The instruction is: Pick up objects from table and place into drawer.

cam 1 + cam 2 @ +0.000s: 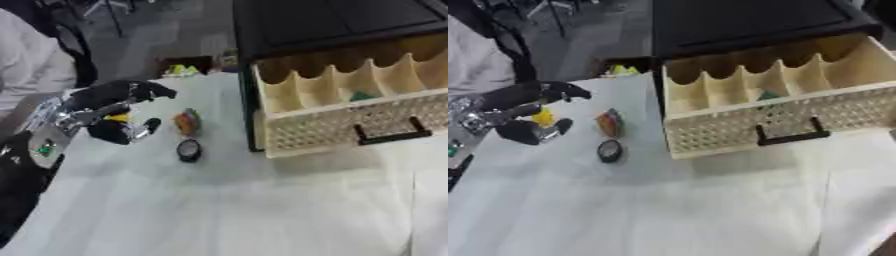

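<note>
My left hand comes in from the left, hovering over the table's left part. Its fingers reach out straight and the thumb sits below them, so it is open. A small yellow object shows in the gap between fingers and thumb; I cannot tell whether it is touched. To the right of the hand lies an orange multicoloured object, and just in front of that a round black object. The cream drawer stands pulled open at the right, with a green item in one compartment. The right hand does not show.
The drawer has a black handle and hangs out of a dark cabinet. A white cloth covers the table. A person in a light top stands at the far left. Small coloured items lie at the table's far edge.
</note>
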